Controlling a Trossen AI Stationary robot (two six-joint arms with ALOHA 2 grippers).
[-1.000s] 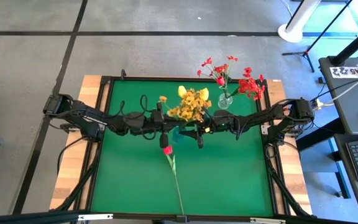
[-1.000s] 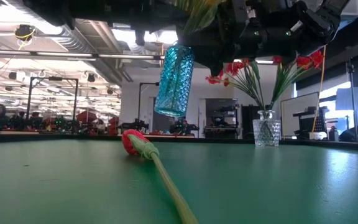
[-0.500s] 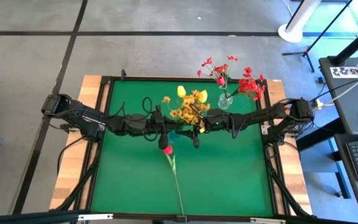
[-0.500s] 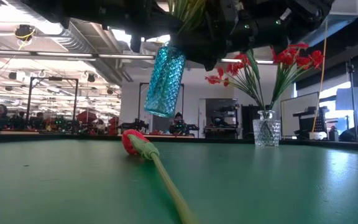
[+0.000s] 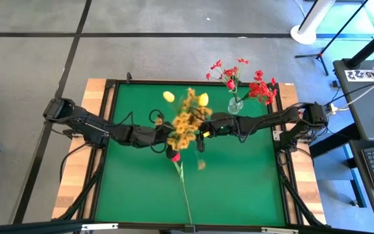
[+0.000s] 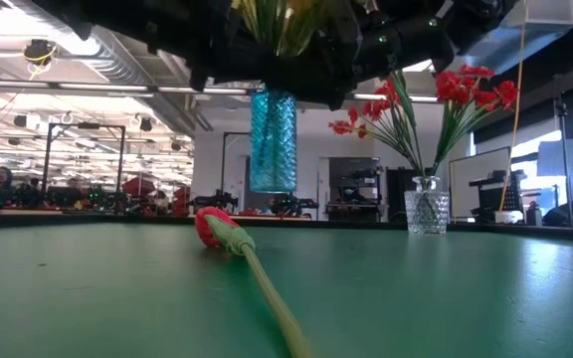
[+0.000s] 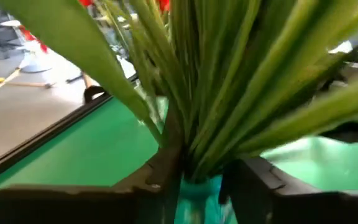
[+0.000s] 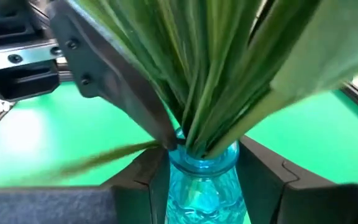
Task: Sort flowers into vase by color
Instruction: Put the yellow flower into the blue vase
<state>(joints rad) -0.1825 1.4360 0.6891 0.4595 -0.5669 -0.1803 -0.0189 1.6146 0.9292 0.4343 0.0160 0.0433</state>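
Note:
A blue ribbed vase (image 6: pixel 273 139) hangs upright above the green table, with my right gripper (image 8: pixel 204 186) shut on it. It holds a bunch of yellow flowers (image 5: pixel 184 120) on green stems. My left gripper (image 7: pixel 201 180) is open, its fingers on either side of the stem bundle (image 7: pixel 197 124) just above the vase's mouth. A red tulip (image 5: pixel 174 156) lies flat on the table, its stem (image 5: pixel 184 192) running toward the near edge. A clear glass vase (image 5: pixel 234 104) with red flowers stands at the far right. My left gripper has one finger (image 8: pixel 117 93) lying against the stems (image 8: pixel 182 134) right above the vase's mouth; whether the other finger touches them, I cannot tell. My right gripper pinches the blue vase's neck (image 8: pixel 204 165) between its two fingers, coming about level from the table's right. The vase hangs upright, lifted clear of the table.
Both arms meet over the middle of the table, right above the red tulip's head (image 6: pixel 212 227). The clear vase (image 6: pixel 427 211) stands close behind the right arm. A black frame (image 5: pixel 109 117) rims the table.
The blue vase hung tilted and has swung upright, still clear of the table. The yellow bunch has swung toward the table's left and near side, and its heads have spread apart. Both grippers have shifted a little with it.

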